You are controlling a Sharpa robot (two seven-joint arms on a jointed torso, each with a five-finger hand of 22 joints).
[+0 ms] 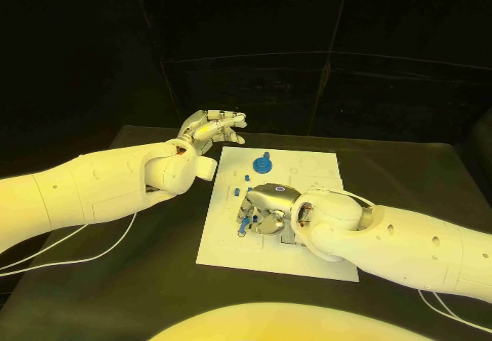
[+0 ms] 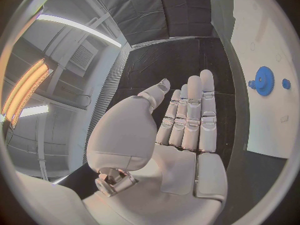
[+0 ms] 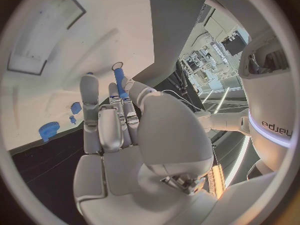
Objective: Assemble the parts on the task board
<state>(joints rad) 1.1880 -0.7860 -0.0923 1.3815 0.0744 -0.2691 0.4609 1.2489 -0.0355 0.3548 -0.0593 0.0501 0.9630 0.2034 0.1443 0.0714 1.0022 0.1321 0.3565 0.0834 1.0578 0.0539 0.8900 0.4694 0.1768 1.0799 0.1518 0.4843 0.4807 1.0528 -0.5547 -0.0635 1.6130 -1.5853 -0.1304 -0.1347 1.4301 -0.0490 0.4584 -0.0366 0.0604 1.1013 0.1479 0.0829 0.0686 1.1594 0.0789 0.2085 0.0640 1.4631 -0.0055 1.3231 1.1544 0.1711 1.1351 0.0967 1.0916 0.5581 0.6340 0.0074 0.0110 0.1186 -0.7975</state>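
Right hand [image 1: 264, 208]: over near-middle of task board [image 1: 308, 170], fingers curled, pinching a blue peg [image 3: 119, 78] between thumb and fingers; peg tip sticks out past the fingertips.
Why held so: prob. a fingertip pinch leaves the peg end free to go into a hole on the board; my guess, not seen.
Left hand [image 1: 210, 129]: off the board's far-left corner, over the bench [image 1: 123, 284], fingers straight and apart, holds nothing; wrist view shows palm flat and bare.
Why there: likely parked clear so right hand has room.
Blue gear [image 1: 264, 165]: on the board, beyond the right hand, near the left hand's side; small blue part [image 1: 247, 177] just beside it.
Other small blue parts [image 1: 236, 192]: on board w/ right hand's fingers close by.
Hidden: board under right hand covered, target hole not visible; can't tell if peg touches the board.
Hard to make out: faint outlines on the board, shapes unclear.
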